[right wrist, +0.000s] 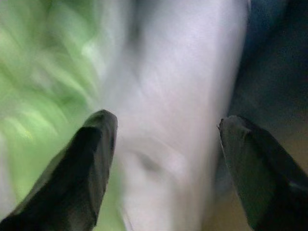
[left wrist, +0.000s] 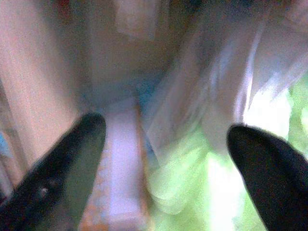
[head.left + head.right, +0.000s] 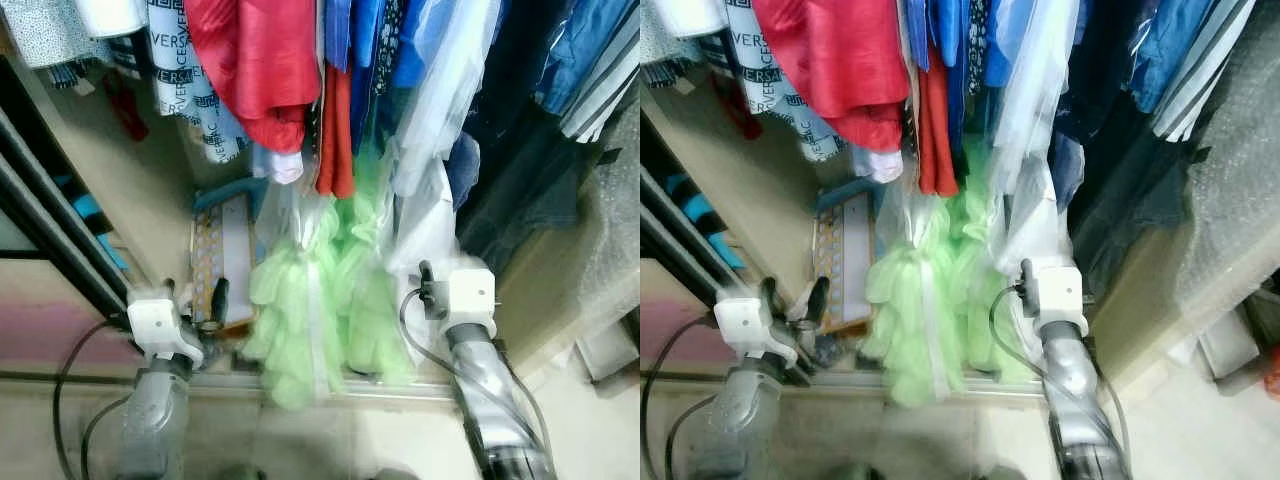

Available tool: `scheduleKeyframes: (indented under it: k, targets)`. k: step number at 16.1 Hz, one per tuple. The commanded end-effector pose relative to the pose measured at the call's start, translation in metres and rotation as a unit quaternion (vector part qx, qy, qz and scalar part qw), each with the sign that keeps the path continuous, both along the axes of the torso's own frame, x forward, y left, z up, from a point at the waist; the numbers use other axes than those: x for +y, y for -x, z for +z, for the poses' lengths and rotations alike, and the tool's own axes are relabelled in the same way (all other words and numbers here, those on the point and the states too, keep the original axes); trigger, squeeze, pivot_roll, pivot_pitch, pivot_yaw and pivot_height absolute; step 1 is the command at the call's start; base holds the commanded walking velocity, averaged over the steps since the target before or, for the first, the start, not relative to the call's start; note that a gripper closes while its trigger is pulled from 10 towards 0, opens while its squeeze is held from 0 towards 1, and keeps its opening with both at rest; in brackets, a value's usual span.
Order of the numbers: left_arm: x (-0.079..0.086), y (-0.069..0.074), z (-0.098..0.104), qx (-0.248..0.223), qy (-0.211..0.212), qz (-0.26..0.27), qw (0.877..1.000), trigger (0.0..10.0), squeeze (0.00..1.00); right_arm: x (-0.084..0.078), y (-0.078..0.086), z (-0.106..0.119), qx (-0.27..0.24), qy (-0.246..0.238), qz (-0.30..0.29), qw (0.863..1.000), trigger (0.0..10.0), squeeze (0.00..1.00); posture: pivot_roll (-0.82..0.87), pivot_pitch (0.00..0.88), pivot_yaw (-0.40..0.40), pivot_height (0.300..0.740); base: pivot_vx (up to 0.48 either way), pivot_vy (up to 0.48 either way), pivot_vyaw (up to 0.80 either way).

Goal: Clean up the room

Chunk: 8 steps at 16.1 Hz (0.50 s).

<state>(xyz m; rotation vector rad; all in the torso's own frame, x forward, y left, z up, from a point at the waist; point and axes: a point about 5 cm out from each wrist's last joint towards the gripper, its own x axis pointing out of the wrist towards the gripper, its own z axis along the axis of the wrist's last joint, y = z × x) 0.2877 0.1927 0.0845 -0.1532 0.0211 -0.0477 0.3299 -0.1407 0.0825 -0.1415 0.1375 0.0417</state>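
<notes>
A wardrobe hangs full of clothes. In its middle hangs a light green ruffled garment (image 3: pixel 320 310) under clear plastic, next to a white translucent cover (image 3: pixel 440 130). My left gripper (image 3: pixel 793 298) is open low at the left of the green garment, in front of a flat patterned board (image 3: pixel 215 265) that leans on the wardrobe floor. The left wrist view shows that board (image 2: pixel 122 168) and the green cloth (image 2: pixel 183 187) ahead of its fingers. My right gripper (image 1: pixel 167 120) is open at the right of the green garment, with the white cover (image 1: pixel 178 86) just ahead between its fingers.
A red garment (image 3: pixel 260 60), a black-and-white patterned one (image 3: pixel 185 80) and blue and dark clothes (image 3: pixel 520 150) hang above. A dark sliding-door frame (image 3: pixel 50 230) runs down the left. The door track (image 3: pixel 400 385) crosses the floor. Bubble wrap (image 3: pixel 610 230) stands at the right.
</notes>
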Motion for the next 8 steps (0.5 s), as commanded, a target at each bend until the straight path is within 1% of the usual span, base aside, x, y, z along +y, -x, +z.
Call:
scheduleKeyframes:
  k: [1, 2, 5, 6, 7, 8]
  targets:
    - [0.008, 0.021, 0.001, -0.006, -0.033, 0.065, 0.997, 10.0, 0.0, 0.008, 0.006, 0.004, -0.028, -0.046, 0.027, 0.998, 10.0, 0.0, 0.14, 0.0, -0.041, 0.74, 0.0, 0.0, 0.0]
    - [0.01, 0.023, 0.004, -0.021, -0.044, 0.083, 0.995, 10.0, 0.0, 0.006, 0.007, 0.002, -0.027, -0.056, 0.023, 0.998, 10.0, 0.0, 0.14, 0.0, -0.04, 0.74, 0.0, 0.0, 0.0]
    - [0.003, 0.02, 0.013, -0.03, -0.046, 0.069, 0.996, 10.0, 0.0, 0.007, 0.003, 0.01, -0.044, -0.053, 0.022, 0.997, 10.0, 0.0, 0.13, 0.0, -0.024, 0.74, 0.0, 0.0, 0.0]
    - [0.002, 0.02, 0.016, -0.025, -0.044, 0.067, 0.996, 10.0, 0.0, 0.009, 0.0, 0.011, -0.048, -0.051, 0.026, 0.997, 10.0, 0.0, 0.12, 0.0, -0.017, 0.74, 0.0, 0.0, 0.0]
    - [0.0, 0.025, 0.02, -0.024, -0.051, 0.066, 0.996, 10.0, 0.0, 0.009, 0.001, 0.012, -0.055, -0.049, 0.031, 0.997, 10.0, 0.0, 0.11, 0.0, -0.012, 0.74, 0.0, 0.0, 0.0]
    - [-0.002, 0.038, 0.017, -0.025, -0.075, 0.06, 0.995, 10.0, 0.0, 0.004, 0.011, 0.009, -0.061, -0.038, 0.029, 0.997, 10.0, 0.0, 0.11, 0.0, -0.016, 0.74, 0.0, 0.0, 0.0]
